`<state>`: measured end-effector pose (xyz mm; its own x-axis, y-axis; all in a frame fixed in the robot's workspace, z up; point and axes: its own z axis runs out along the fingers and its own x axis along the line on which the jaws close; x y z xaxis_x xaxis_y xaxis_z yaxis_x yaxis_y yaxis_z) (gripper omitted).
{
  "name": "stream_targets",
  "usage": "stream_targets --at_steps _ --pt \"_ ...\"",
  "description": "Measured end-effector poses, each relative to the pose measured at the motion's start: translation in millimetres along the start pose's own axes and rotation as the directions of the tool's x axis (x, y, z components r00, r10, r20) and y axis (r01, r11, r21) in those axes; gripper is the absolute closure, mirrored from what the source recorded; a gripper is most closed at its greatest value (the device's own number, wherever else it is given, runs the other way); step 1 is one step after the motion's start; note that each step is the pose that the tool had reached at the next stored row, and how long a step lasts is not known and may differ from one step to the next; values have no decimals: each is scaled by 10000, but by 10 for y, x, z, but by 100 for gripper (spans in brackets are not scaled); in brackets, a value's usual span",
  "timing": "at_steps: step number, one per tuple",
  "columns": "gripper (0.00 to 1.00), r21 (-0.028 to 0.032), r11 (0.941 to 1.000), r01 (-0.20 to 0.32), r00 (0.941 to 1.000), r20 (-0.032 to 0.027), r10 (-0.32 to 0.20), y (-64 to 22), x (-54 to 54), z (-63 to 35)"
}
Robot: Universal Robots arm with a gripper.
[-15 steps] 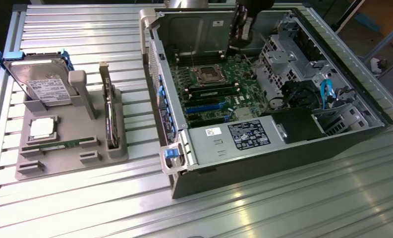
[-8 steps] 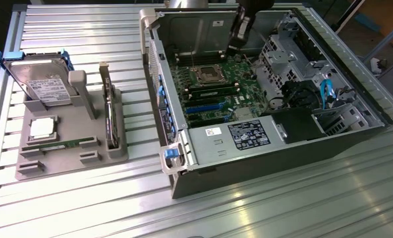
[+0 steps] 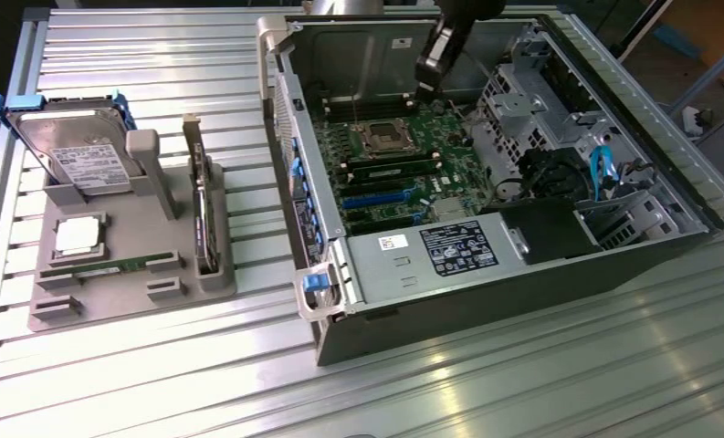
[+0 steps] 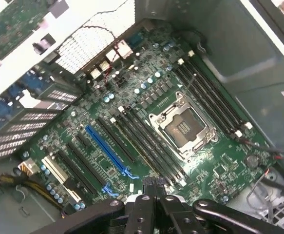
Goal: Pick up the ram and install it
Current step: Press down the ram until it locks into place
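End effector [image 4: 154, 195] hangs over the motherboard [image 4: 146, 126] inside the open computer case [image 3: 654, 246], fingers pressed together, gripping nothing visible. Its tip sits above the long memory slots [image 4: 146, 141] beside the empty processor socket [image 4: 183, 126], likely lined up with them for seating work. One ram [image 3: 393, 172] appears seated in a slot below the socket. A second green stick [image 3: 118, 267] lies in the grey holder tray [image 3: 118, 301] near the counter's [image 3: 520, 383] edge, slotted to keep it graspable.

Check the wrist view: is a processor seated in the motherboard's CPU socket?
No. The CPU socket stands open and empty, bare contacts showing inside its metal frame.
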<state>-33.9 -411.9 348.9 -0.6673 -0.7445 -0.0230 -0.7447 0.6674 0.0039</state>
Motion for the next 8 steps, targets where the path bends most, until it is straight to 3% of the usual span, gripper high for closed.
stream_targets --at_steps 5,8 --pt "89 24 9942 -1071 9942 6 1071 0 0 3" --pt "89 42 9823 -1874 9823 11 1874 0 0 4"
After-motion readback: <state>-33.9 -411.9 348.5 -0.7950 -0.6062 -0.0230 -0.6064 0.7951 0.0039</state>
